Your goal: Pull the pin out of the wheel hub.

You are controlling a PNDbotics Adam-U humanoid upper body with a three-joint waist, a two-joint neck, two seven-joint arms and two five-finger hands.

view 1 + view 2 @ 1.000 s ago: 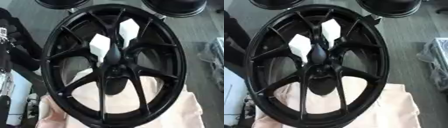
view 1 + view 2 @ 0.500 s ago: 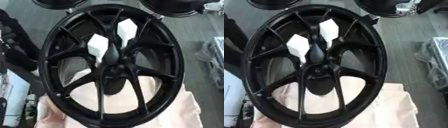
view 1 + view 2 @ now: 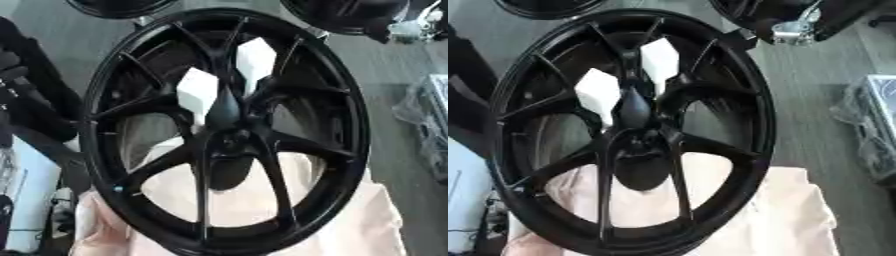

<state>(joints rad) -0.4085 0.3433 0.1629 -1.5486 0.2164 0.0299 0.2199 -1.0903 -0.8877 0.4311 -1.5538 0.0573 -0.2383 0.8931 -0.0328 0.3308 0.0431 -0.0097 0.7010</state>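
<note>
A large black wheel hub (image 3: 226, 132) lies on a pale pink cloth (image 3: 785, 215) and fills most of both views. Two white blocks stick out between its spokes just above the centre, one at the left (image 3: 197, 92) and one higher at the right (image 3: 255, 61). I cannot make out a pin apart from these. A black and silver part (image 3: 795, 29), seemingly my right arm or hand, shows at the upper right just past the rim, not touching the white blocks. My left hand shows only at the far left edge of the left eye's view.
Two more black wheels (image 3: 114, 5) (image 3: 346, 15) lie beyond the far rim. A dark bulky shape (image 3: 26, 90) stands at the left, with a white surface (image 3: 26, 190) below it. A plastic-wrapped object (image 3: 872, 125) sits on the grey floor at the right.
The black and silver part has come into view at the upper right and moved closer to the rim. The wheel and the white blocks have stayed put.
</note>
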